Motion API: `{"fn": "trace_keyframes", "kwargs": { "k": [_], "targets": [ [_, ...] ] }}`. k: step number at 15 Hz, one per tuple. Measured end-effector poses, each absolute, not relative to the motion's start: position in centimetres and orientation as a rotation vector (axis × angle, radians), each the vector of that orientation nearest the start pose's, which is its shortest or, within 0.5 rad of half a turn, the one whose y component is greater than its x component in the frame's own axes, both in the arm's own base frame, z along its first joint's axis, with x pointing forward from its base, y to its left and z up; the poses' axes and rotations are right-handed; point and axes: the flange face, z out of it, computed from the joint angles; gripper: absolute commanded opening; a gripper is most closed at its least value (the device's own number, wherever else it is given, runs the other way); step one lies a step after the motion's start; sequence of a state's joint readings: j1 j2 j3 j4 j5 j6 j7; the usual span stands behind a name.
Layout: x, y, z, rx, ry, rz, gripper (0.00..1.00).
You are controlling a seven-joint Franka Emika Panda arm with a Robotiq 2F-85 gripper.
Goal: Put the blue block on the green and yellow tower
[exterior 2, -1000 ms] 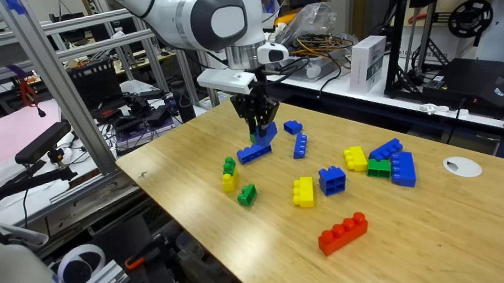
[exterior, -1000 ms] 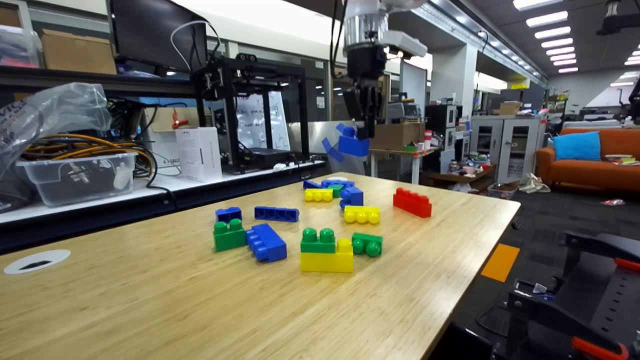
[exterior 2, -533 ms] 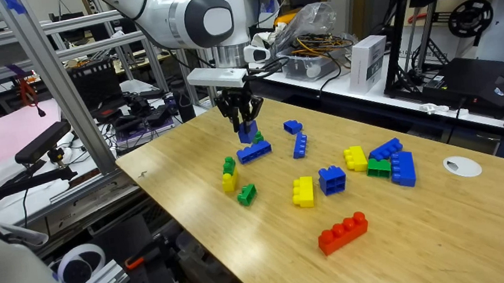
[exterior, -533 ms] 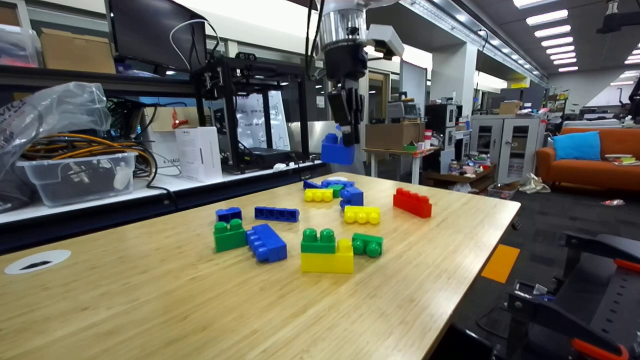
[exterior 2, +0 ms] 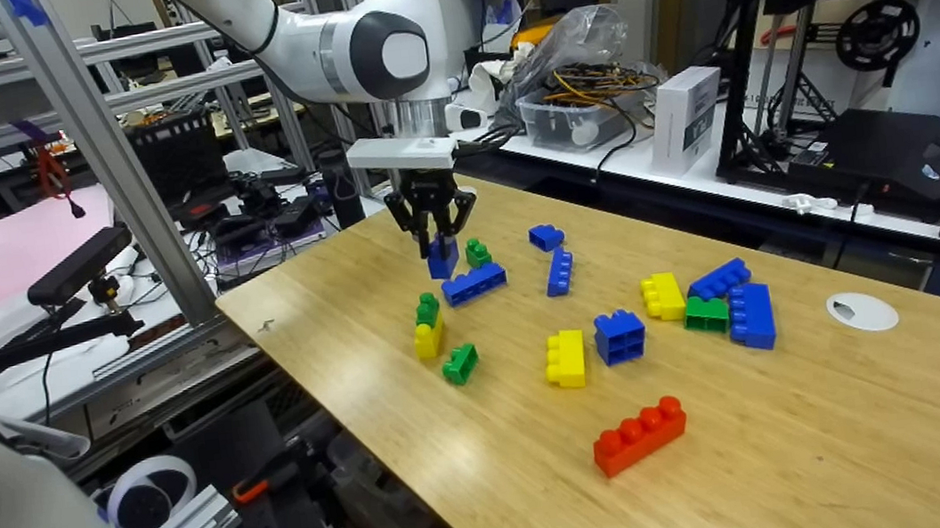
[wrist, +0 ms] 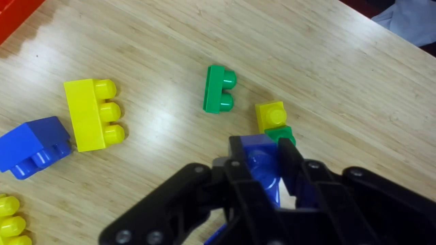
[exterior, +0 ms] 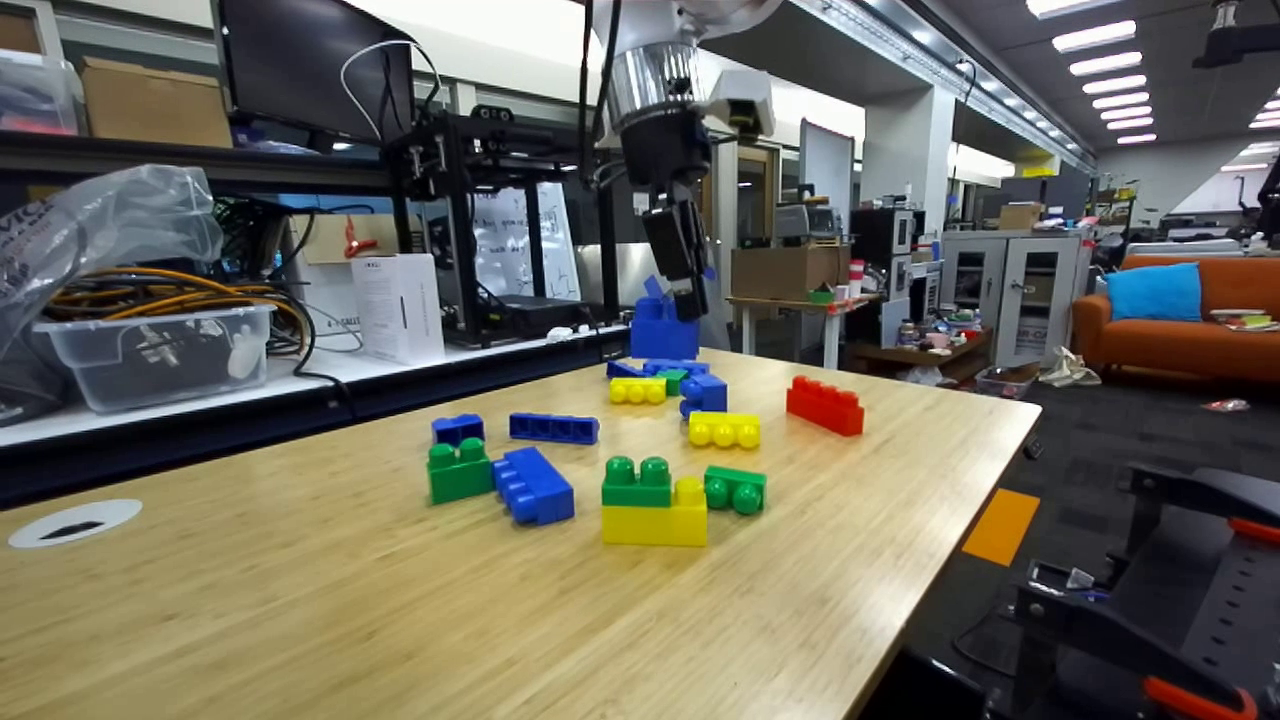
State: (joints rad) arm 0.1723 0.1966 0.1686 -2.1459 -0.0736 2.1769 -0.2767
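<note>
My gripper [wrist: 261,149] is shut on the blue block [wrist: 260,154], with a finger on each side of it. In both exterior views the block [exterior: 663,336] [exterior 2: 442,262] hangs from the gripper [exterior: 688,298] [exterior 2: 435,243] above the table, studs up. The green and yellow tower [exterior: 653,522] [exterior 2: 427,334] stands on the table, its green brick on one end of the yellow one and a yellow stud bare. In the wrist view the tower [wrist: 269,115] lies just beyond the fingertips; the block and a finger hide part of its green brick.
A small green brick [exterior: 734,490] [wrist: 214,90] lies beside the tower. A blue brick [exterior 2: 474,284] and an upright green brick [exterior 2: 478,252] are near the held block. Yellow bricks [exterior 2: 567,360], a red brick [exterior 2: 640,435] and several blue bricks lie farther along the table.
My gripper, shut on the blue block, has moved left in both exterior views and lower in one. The tower and loose bricks have not moved.
</note>
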Motion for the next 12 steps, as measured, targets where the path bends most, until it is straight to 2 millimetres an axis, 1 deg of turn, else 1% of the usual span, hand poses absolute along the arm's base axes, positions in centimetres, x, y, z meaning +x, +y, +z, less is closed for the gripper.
{"fn": "trace_keyframes", "kwargs": {
  "k": [8,9,12],
  "targets": [
    [51.67,17.87,30.06,-2.983,-1.039,0.274,0.30],
    [51.66,17.87,30.06,-2.983,-1.039,0.274,0.07],
    [51.66,17.92,30.06,-2.982,-1.040,0.273,0.07]
  ]
}}
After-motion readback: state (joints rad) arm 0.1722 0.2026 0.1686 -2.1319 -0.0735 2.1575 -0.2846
